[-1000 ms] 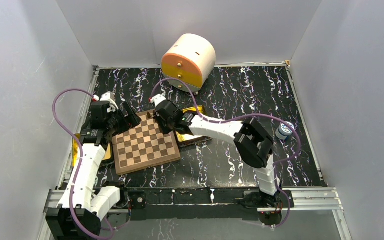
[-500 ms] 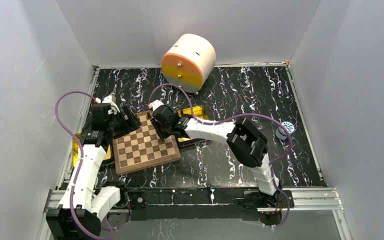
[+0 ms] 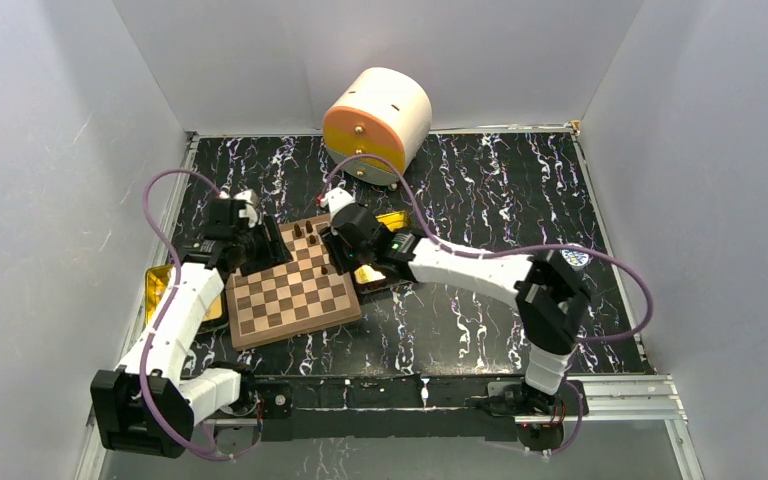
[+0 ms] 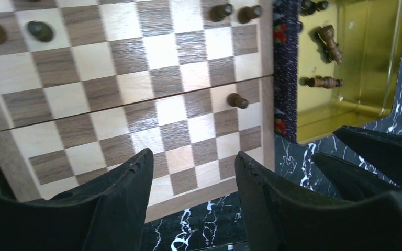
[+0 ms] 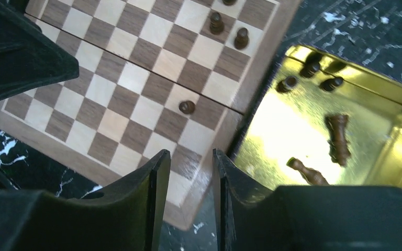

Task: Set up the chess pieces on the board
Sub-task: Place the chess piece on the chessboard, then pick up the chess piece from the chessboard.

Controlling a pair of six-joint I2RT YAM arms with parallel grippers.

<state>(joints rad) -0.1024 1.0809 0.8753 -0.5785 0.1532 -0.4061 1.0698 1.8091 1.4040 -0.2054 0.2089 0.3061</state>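
Closest to me on the black marbled tabletop, left of centre, lies the chessboard, turned slightly off square. One lone chess piece stands upright on a square near its right edge, by the fold line. My right jaws hang over that edge near the lone piece, parted by only a narrow gap, with nothing in them. My left jaws hover over the board's far-left part, spread wide and empty. Farther back, a few more pieces stand in the board's far rows. Touching the board's far-right side is the open gold tin, where several pieces lie on their sides. Farthest off, near the back wall, sits a round cream-and-orange drawer box.
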